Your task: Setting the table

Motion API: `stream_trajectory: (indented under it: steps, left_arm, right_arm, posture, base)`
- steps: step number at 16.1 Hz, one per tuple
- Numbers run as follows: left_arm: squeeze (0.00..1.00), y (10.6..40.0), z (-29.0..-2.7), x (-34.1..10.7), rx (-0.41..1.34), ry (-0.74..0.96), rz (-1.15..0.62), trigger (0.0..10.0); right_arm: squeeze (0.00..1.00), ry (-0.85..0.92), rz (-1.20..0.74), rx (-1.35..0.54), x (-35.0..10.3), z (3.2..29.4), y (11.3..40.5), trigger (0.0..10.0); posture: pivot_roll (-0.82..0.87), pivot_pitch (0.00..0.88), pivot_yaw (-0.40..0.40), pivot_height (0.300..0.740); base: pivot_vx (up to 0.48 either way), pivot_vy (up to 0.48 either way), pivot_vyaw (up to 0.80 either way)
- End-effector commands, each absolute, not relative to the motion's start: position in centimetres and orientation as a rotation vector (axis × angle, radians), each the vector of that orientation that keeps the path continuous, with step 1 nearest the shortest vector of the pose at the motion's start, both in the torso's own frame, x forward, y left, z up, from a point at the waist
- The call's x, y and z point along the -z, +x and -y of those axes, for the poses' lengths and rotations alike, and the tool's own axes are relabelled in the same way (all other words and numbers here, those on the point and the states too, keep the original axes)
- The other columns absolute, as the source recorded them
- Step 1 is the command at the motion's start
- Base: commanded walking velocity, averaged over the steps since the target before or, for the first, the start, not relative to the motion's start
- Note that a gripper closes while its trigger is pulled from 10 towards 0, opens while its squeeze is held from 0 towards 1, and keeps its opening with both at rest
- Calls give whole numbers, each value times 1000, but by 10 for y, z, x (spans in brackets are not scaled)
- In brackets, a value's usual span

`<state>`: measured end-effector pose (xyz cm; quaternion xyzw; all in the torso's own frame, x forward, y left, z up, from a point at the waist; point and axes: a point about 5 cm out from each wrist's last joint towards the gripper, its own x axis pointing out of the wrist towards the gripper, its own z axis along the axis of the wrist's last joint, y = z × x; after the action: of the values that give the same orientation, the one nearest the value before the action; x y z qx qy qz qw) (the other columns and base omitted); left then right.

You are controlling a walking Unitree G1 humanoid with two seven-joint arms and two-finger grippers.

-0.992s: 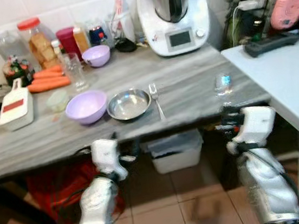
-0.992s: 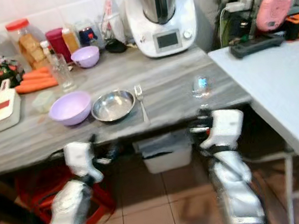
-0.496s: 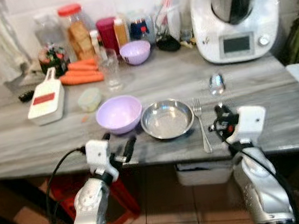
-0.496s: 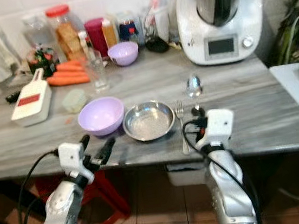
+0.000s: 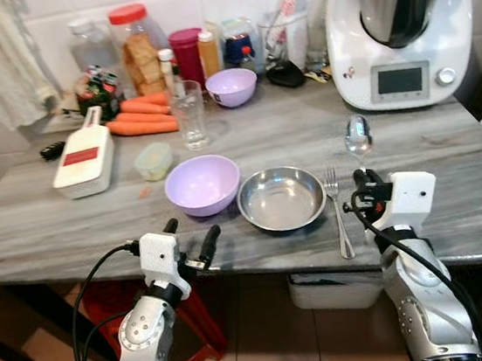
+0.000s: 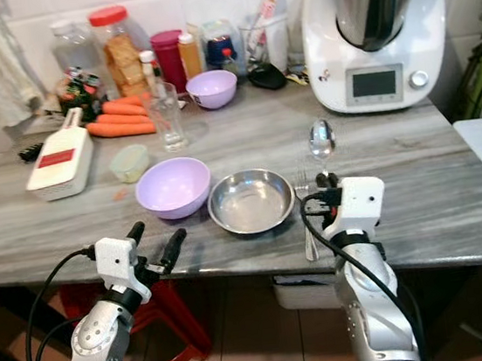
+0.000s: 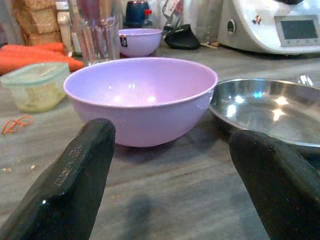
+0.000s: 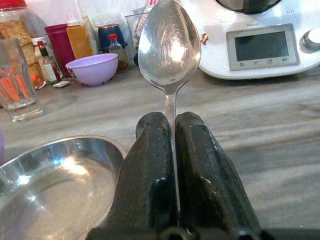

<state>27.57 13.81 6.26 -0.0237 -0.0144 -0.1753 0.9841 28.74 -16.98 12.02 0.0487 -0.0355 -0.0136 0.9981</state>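
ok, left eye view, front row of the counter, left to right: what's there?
White grater → green-lidded tub → large purple bowl → steel bowl → fork → spoon, upright in the shut right gripper.

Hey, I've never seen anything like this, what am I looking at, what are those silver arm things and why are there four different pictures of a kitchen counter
This is a humanoid robot setting a table. The two wide pictures come from cameras in its head, looking down at its own silver arms. The two close-ups come from cameras on its wrists, looking along the black fingers.

On the grey counter lie a large purple bowl, a steel bowl beside it, and a fork just right of that. Further back stand a drinking glass, carrots, a smaller purple bowl, jars and a white kitchen machine.

The right gripper is shut on a spoon, held upright with its bowl end up, near the fork. The left gripper is open and holds nothing, facing the large purple bowl.
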Motion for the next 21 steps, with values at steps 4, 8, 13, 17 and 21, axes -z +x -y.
stream_trajectory:
  steps: [4,8,13,17,21]
  left_arm:
    - [0,263,-137,-63,467,-67,30,10000]
    - [0,250,-144,-60,578,-59,8,10000]
    - [0,244,-145,-61,692,-68,-15,10000]
    - [0,242,-146,-61,711,-65,-24,10000]
    - [0,241,-144,-62,744,-69,-24,10000]
  right_arm:
    - [0,85,42,74,-117,179,286,10000]
    - [0,70,-36,78,-109,188,287,10000]
    - [0,128,-216,83,-89,191,292,10000]
    - [0,143,-260,72,-85,188,297,10000]
    - [0,183,-279,50,-86,179,306,10000]
  posture:
    - [-91,0,86,740]
    - [-91,0,85,740]
    - [-87,0,83,740]
    - [-86,0,84,740]
    - [-86,0,84,740]
  base:
    - [0,0,0]
    - [0,0,0]
    - [0,0,0]
    - [0,0,0]
    - [0,0,0]
